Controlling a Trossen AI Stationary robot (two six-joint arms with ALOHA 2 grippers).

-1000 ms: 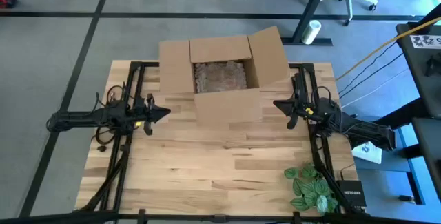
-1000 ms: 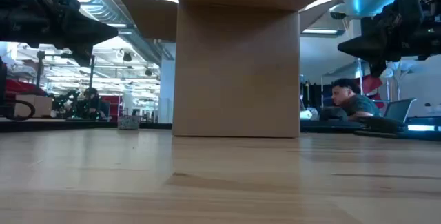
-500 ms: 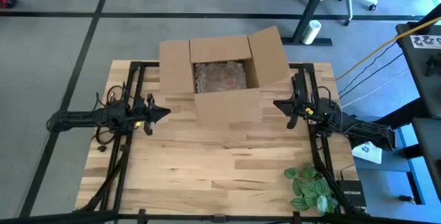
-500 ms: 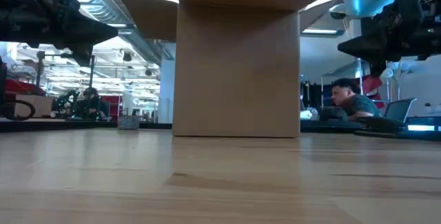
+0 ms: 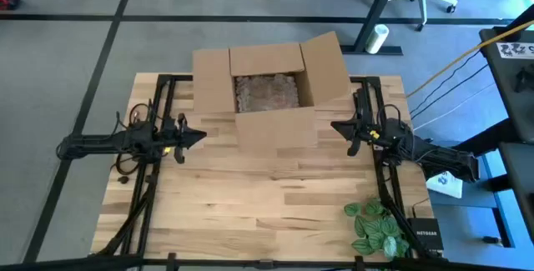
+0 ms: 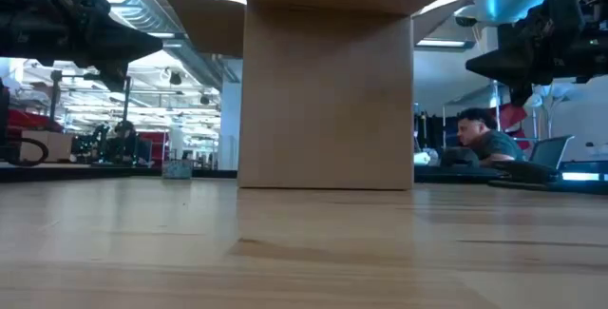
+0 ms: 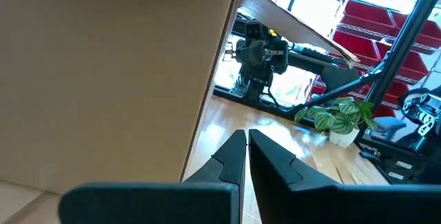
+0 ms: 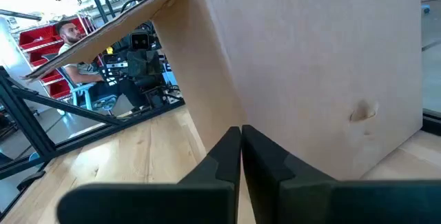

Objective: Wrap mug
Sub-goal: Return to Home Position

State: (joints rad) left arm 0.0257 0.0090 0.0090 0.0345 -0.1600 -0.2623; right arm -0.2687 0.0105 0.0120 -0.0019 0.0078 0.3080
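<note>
Judging risk first: light butcher-block wooden table (image 5: 250,213) lies bare in front of both grippers, little to hit there. The tall open brown cardboard box (image 5: 275,129) is the main hazard. It sits between the two grippers, just beside each set of fingertips, flaps splayed outward toward them. An inward swing while parking could clip a flap or wall and shove or tip the box with its load. Crinkled bubble-wrapped bundle (image 5: 265,92) lies inside the box, inboard of both grippers; mugs hidden under the wrap, count cannot be told. A jolt could knock them together, though the wrap should cushion that. Left gripper (image 5: 198,136) is empty, fingers (image 7: 231,156) pressed together, pointing at the near box wall. Right gripper (image 5: 336,126) is likewise closed on nothing, facing the opposite wall. Green leafy potted plant (image 5: 375,225) sits off to the side of the right gripper, well apart, nearer its arm; a wide retreat could brush the leaves. Materials: table hard, smooth, pale striped planks. Box is matte board, flat panels, sharp creases, small dent (image 8: 363,111) on the wall facing the right gripper, probably light and easy to slide. Wrap soft, lumpy, translucent. Fingers dark, rigid, tapering wedges. Leaves broad, veined, floppy.
</note>
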